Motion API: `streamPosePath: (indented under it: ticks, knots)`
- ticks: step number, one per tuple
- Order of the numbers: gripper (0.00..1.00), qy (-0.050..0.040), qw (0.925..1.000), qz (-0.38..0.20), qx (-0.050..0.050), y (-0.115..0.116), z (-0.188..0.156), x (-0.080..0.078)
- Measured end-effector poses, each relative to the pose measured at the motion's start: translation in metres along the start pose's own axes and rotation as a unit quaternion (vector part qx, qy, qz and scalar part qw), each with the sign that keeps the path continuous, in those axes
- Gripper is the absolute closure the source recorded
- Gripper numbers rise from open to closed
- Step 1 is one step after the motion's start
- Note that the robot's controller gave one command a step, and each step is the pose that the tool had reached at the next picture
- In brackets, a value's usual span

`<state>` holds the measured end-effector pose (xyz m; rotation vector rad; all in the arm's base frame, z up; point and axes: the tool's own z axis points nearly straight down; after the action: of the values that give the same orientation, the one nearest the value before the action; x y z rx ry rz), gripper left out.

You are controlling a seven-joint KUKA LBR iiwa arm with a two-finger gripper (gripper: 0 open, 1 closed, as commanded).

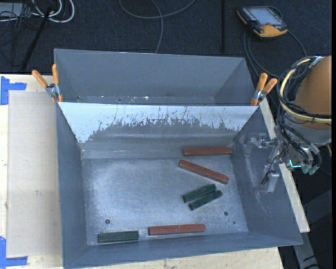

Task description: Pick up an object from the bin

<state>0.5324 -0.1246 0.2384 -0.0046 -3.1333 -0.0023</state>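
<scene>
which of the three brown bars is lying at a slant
The middle brown bar, just above the dark green pair. It slopes down to the right; the upper bar and the lower bar by the near wall lie level.

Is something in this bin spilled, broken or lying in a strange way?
Nothing looks spilled or broken. Brown bars and green bars lie flat in the bin at mixed angles, as loose things do. Only the far wall looks odd, with many scratches.
</scene>
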Motion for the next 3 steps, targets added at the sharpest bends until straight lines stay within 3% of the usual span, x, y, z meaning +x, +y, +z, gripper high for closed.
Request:
streamPosePath:
  ticks: [1, 2, 3]
  knots:
    - [0.00, -0.0039, 1.0000, -0.002, 0.001, 0.001, -0.004, -0.002]
    - [0.00, -0.0058, 0.9994, -0.034, 0.001, 0.031, 0.082, 0.010]
    - [0.00, -0.0011, 0.9963, -0.086, 0.000, 0.067, 0.081, 0.047]
